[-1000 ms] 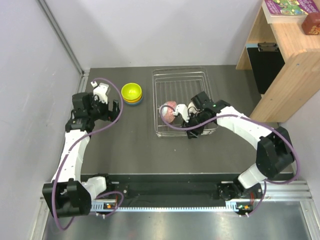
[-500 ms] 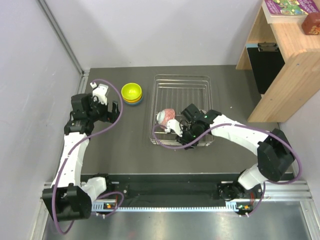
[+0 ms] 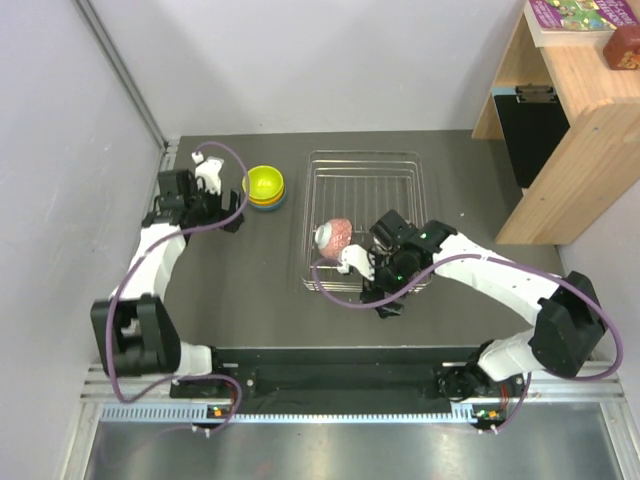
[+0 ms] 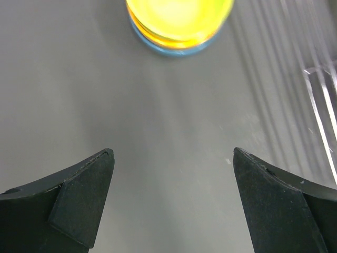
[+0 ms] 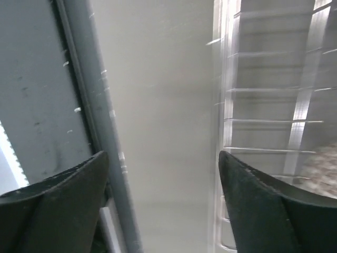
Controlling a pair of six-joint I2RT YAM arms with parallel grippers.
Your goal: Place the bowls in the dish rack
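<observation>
- The left fingers (image 4: 79, 211) stand wide apart with only bare counter (image 4: 168, 132) between them, gripping nothing.
- Ahead of them, apart from their tips, sits a stack of bowls (image 4: 179, 21): lime-yellow on top, orange under it, blue at the bottom.
- From above, that stack (image 3: 265, 186) rests on the counter (image 3: 240, 290) just left of the dish rack (image 3: 370, 160), outside it.
- The right fingers (image 5: 263, 211) are also spread and hold nothing.
- They hang over the rack's near edge, with its wire wall (image 5: 231, 105) running between them (the counter's front rail shows on the left of that view).
- A blurred speckled patch (image 5: 322, 167) by the right finger is probably the patterned bowl.
- The overhead view shows this patterned bowl (image 3: 335, 234), white with pinkish-red markings, inside the rack against its left side, tipped up on edge rather than lying flat.
- It lies just beyond the right arm's wrist.
- A wooden shelf (image 3: 570, 110) stands off the counter's right end.
</observation>
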